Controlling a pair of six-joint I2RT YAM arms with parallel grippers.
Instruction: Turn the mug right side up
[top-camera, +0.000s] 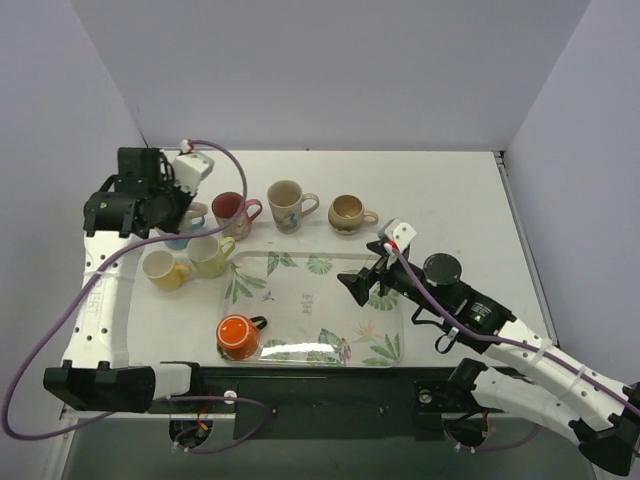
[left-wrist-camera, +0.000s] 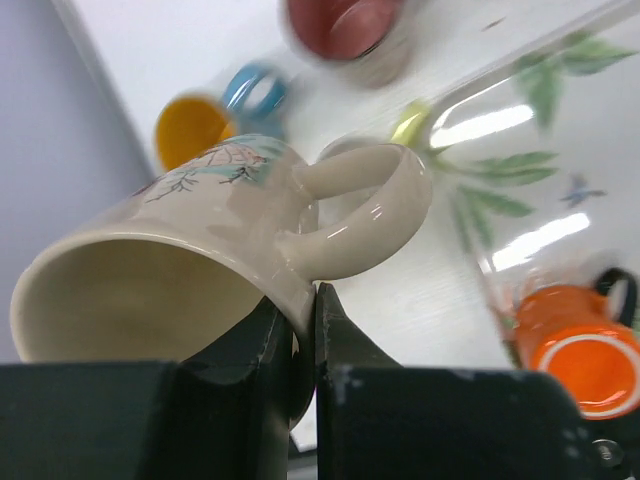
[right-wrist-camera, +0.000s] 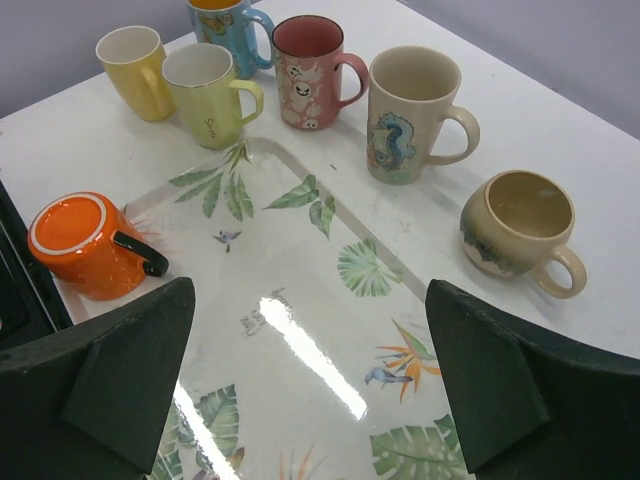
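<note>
My left gripper (left-wrist-camera: 305, 312) is shut on the rim of a cream mug (left-wrist-camera: 200, 240) with a painted pattern, one finger inside and one outside, next to its handle. The mug is held tilted on its side in the air, mouth toward the camera. In the top view the left gripper (top-camera: 172, 208) and the cream mug (top-camera: 193, 213) are over the back-left row of mugs. An orange mug (right-wrist-camera: 85, 243) stands upside down at the tray's near-left corner (top-camera: 238, 337). My right gripper (right-wrist-camera: 308, 292) is open and empty above the tray's right half (top-camera: 368, 282).
A glossy leaf-print tray (top-camera: 310, 300) lies mid-table. Upright mugs stand behind and left of it: yellow (top-camera: 162, 270), pale green (top-camera: 207, 255), pink (top-camera: 233, 212), seahorse cream (top-camera: 287, 205), brown (top-camera: 348, 212). A blue mug (right-wrist-camera: 225, 25) is at the back left.
</note>
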